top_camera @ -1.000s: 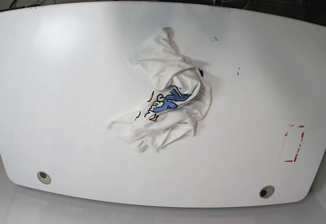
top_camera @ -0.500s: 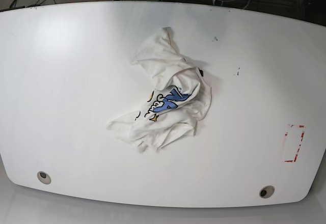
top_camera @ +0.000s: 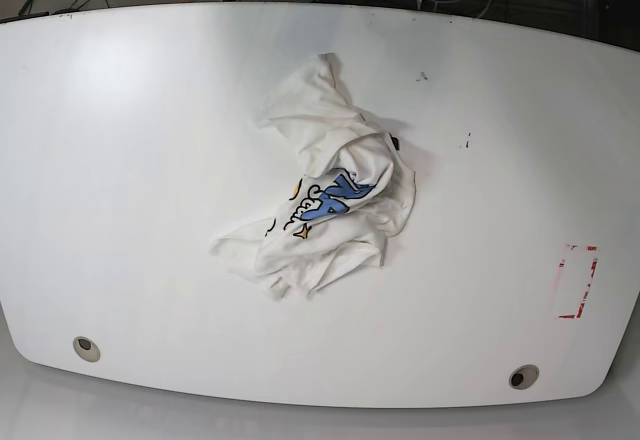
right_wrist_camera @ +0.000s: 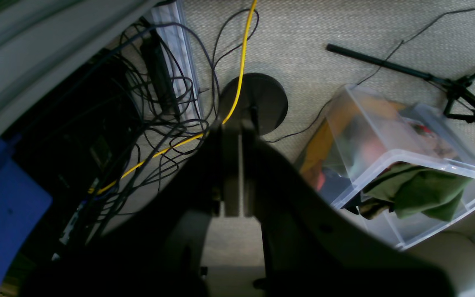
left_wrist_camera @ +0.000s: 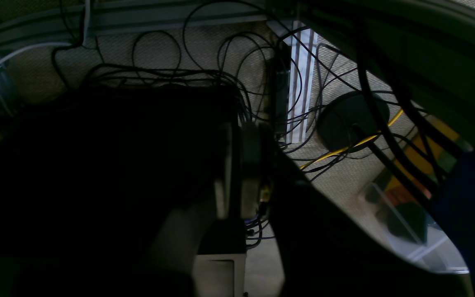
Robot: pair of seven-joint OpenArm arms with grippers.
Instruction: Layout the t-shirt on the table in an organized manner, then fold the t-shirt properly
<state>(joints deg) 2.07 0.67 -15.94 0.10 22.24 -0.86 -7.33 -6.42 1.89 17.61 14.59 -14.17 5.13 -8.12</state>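
Crumpled t-shirt point(top_camera: 328, 185) lies mid glossy table point(top_camera: 140, 180).

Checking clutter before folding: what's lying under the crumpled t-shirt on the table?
Only the white table shows around the t-shirt. Whatever the heap covers is hidden, apart from a small dark bit at its edge.

From my station I note a glossy white desk point(top_camera: 130, 160) with rounded corners, two round grommet holes point(top_camera: 86, 347) near its front edge, red tape rectangle outline point(top_camera: 577, 281) at right, crumpled white t-shirt point(top_camera: 330, 195) lying mid-desk, blue letters showing, few dark specks point(top_camera: 466, 141) beyond it.
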